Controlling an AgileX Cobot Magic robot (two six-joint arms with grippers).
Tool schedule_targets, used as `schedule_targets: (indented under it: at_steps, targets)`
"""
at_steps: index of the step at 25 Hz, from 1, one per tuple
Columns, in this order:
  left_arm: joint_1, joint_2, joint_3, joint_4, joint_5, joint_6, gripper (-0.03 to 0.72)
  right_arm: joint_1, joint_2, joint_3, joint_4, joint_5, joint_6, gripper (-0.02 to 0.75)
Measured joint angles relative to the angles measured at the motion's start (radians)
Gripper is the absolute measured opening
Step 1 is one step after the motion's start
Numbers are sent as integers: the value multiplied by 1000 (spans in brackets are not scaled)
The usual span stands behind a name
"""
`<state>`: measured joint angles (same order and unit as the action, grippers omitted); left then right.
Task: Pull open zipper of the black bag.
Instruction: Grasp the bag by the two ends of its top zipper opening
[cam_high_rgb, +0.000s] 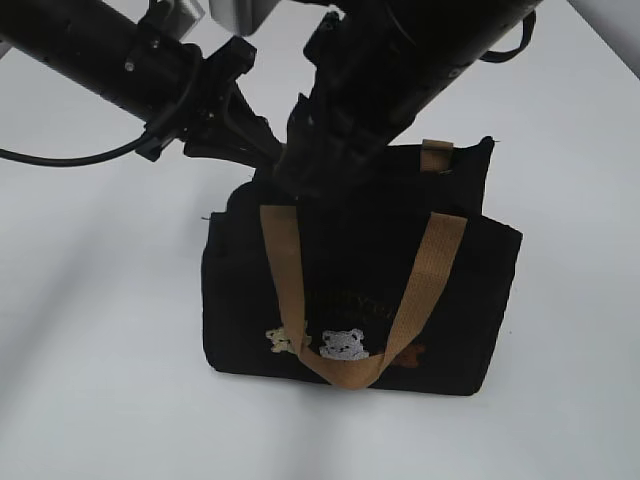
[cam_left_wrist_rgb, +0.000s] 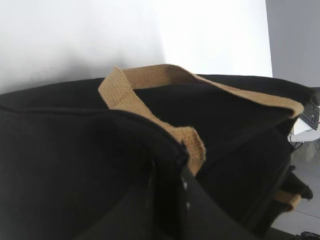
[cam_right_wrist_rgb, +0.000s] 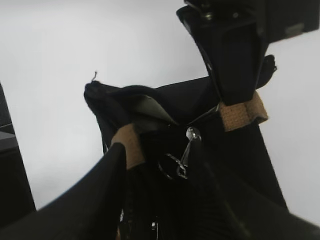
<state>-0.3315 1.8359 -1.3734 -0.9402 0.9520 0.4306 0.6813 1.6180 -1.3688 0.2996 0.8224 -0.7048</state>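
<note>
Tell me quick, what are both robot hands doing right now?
Left gripper: closed, pinching the black bag at its top edge.
Right gripper: open, fingers either side of the silver zipper pull, not gripping it.

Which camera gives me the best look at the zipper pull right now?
The right wrist view: the silver zipper pull shows at mid-frame, on the black bag, between the right gripper's fingers. The exterior view hides it behind both arms. The left wrist view shows only black fabric and a tan handle.
</note>
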Motion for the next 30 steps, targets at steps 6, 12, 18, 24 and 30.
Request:
schedule_targets:
  at_steps: [6,12,18,24,30]
  targets:
    - [0,0,0,0,5,0,33,-1,33,0,-60,8,-13,328]
    - [0,0,0,1,9,0,33,-1,46,0,-107,-19,-14,328]
    - [0,0,0,1,13,0,33,-1,83,0,-126,-22,-13,306]
    - [0,0,0,1,13,0,33,-1,84,-2,-205,-20,36,82]
    - [0,0,0,0,14,0,33,-1,79,-4,-225,14,55,71]
